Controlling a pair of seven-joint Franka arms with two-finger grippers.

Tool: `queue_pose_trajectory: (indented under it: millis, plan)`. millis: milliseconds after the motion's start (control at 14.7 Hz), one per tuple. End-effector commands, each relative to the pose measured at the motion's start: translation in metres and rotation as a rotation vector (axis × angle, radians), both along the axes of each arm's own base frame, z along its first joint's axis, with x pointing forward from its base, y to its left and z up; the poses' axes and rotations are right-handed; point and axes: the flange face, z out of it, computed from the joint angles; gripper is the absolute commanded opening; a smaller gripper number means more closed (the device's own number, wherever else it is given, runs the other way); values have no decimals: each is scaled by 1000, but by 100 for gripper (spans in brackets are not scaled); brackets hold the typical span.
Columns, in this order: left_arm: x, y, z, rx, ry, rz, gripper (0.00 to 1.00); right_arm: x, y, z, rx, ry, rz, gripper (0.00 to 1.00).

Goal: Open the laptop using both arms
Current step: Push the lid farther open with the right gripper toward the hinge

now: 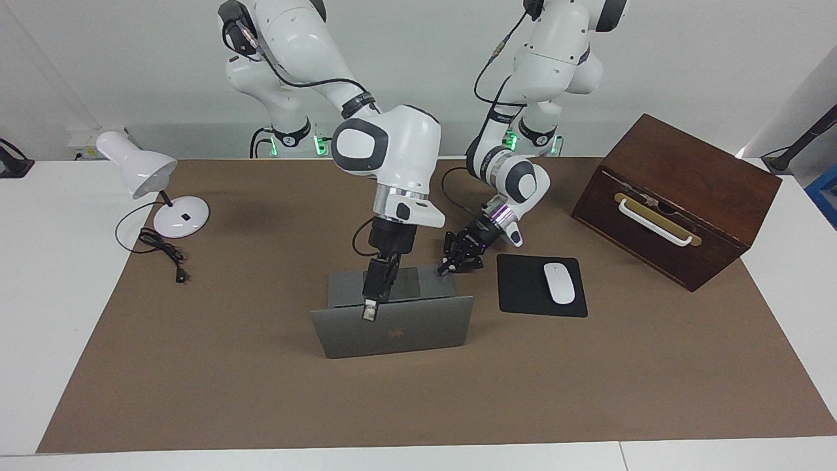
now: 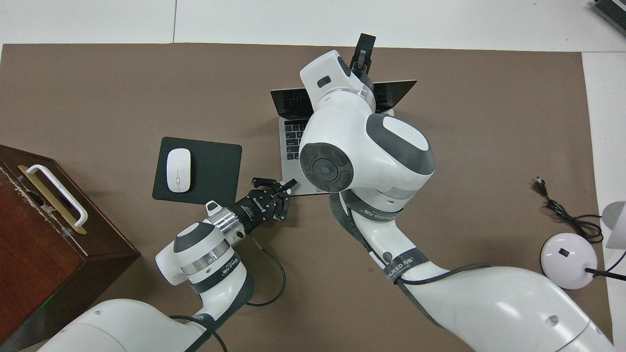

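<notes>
The silver-grey laptop [image 1: 405,333] stands open in the middle of the brown mat, its lid about upright with the logo side away from the robots. Its keyboard shows in the overhead view [image 2: 292,141]. My right gripper [image 1: 371,309] comes down from above and is open at the lid's top edge; it also shows in the overhead view [image 2: 364,51]. My left gripper [image 1: 456,260] is low at the base's corner nearest the robots, toward the left arm's end. Its fingers are spread, one fingertip [image 2: 290,184] resting on that corner.
A black mouse pad [image 1: 523,291] with a white mouse [image 1: 559,282] lies beside the laptop toward the left arm's end. A dark wooden box [image 1: 680,196] stands past it. A white desk lamp [image 1: 147,176] and its cable [image 1: 163,252] sit toward the right arm's end.
</notes>
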Motion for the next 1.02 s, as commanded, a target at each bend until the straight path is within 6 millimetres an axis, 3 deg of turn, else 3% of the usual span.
queue_pose_trajectory:
  millis: [0, 273, 955]
  plan:
    - [-4, 8, -42, 60, 43, 33, 0, 9, -3, 3, -32, -28, 17, 100]
    - [-4, 8, -42, 61, 43, 34, 0, 6, 2, 5, -51, -31, 16, 100]
    - [-4, 8, -42, 63, 44, 33, 0, -9, -26, 45, 136, 130, -207, 100]
